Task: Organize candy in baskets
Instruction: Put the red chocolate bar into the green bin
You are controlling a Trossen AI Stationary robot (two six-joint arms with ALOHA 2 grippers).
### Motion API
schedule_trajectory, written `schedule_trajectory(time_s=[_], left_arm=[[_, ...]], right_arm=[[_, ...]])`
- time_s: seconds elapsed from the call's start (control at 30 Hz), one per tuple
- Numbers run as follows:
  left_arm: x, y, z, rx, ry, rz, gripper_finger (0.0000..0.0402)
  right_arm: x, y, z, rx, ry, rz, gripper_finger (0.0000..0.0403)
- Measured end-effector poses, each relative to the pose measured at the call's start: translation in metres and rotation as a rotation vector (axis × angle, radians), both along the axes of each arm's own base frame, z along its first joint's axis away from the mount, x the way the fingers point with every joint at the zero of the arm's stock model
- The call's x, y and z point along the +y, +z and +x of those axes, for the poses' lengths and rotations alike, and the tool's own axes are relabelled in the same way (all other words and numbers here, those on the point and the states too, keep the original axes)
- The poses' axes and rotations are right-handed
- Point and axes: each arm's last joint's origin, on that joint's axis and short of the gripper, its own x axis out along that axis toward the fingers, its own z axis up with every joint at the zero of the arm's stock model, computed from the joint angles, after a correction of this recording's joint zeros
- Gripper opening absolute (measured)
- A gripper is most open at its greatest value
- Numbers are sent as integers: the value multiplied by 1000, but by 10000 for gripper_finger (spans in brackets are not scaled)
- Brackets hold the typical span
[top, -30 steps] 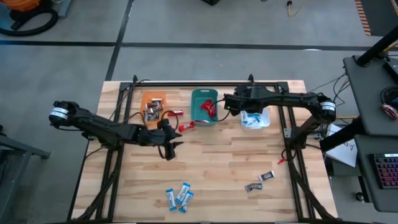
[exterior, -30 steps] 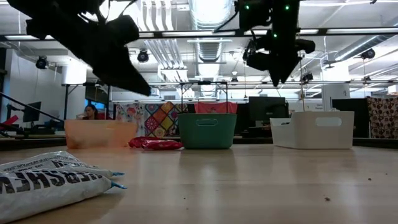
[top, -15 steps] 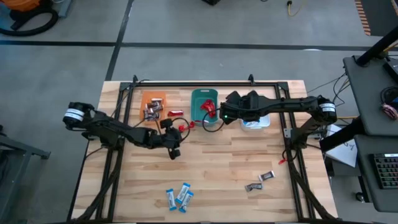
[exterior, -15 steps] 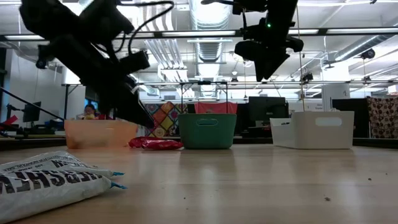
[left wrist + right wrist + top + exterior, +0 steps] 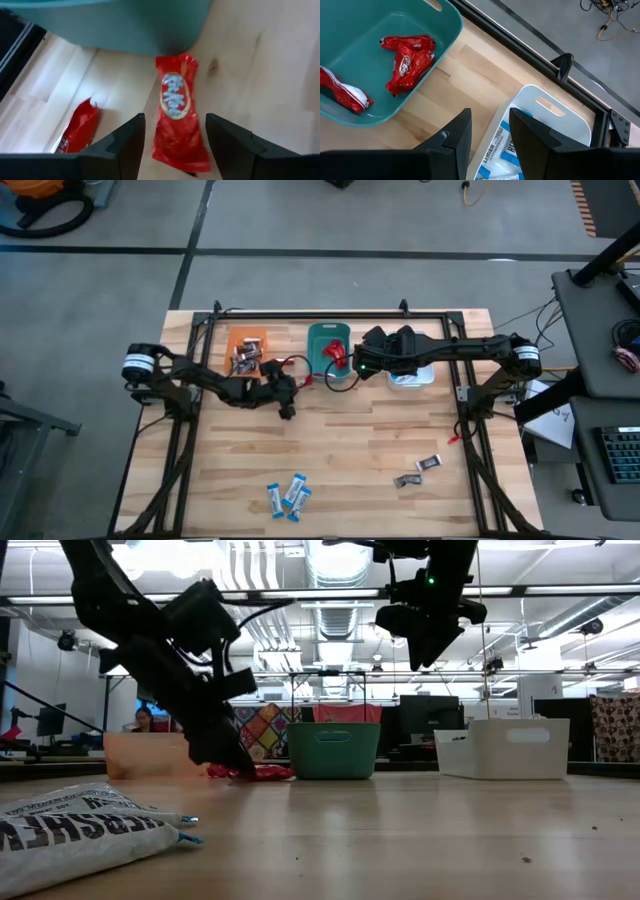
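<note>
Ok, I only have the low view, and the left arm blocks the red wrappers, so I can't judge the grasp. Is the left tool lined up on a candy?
Observer: Yes. The left tool is open, with one finger on either side of a red candy bar that lies flat on the table, just outside the teal basket.
Operator: Is any other candy close by?
Observer: A second red bar lies on the wood beside it, and the two do not touch.
Operator: And the right tool?
Observer: The right tool hangs open and empty above the gap between the teal basket and the white basket.
</note>
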Motion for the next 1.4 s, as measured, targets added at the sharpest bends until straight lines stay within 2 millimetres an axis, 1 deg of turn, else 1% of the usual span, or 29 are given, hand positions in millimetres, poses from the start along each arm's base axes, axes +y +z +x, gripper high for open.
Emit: schedule_trajectory(time_s=[0.13, 0.23, 0.33, 0.4, 0.6, 0.7, 0.8, 0.9, 1.03, 1.13, 1.27, 1.33, 1.4], left_arm=[[4, -7, 0, 28, 9, -7, 187], [4, -9, 0, 31, 3, -18, 168], [4, -10, 1, 33, 1, -22, 135], [3, -10, 0, 33, 0, -25, 106], [3, -8, -2, 44, 19, -37, 18], [1, -3, -6, 55, -1, -87, 10], [-7, 6, -10, 48, -93, -200, 13], [-15, 23, -14, -10, -188, -277, 10], [-27, 48, -19, -113, -315, -311, 8], [-37, 70, -22, -248, -452, -288, 7], [-51, 94, -28, -482, -661, -254, 7], [-54, 100, -31, -593, -707, -240, 7], [-56, 101, -34, -654, -715, -242, 7]], right_arm=[[0, 0, 0, -1, 0, 0, 125], [0, 0, 0, -1, 0, 0, 125], [1, 0, 0, -1, 2, 0, 125], [3, 0, 0, 1, 11, 0, 125], [19, 0, 3, 14, 91, -6, 125], [33, 1, 7, 0, 152, -12, 125], [54, 0, 14, -32, 274, -31, 125], [79, -2, 23, -92, 443, -45, 125], [110, -5, 37, -223, 748, -1, 125], [130, -6, 45, -344, 984, -25, 125], [142, -6, 50, -503, 1184, -137, 125], [143, -9, 51, -577, 1243, -206, 125], [143, -11, 50, -661, 1265, -274, 125]])
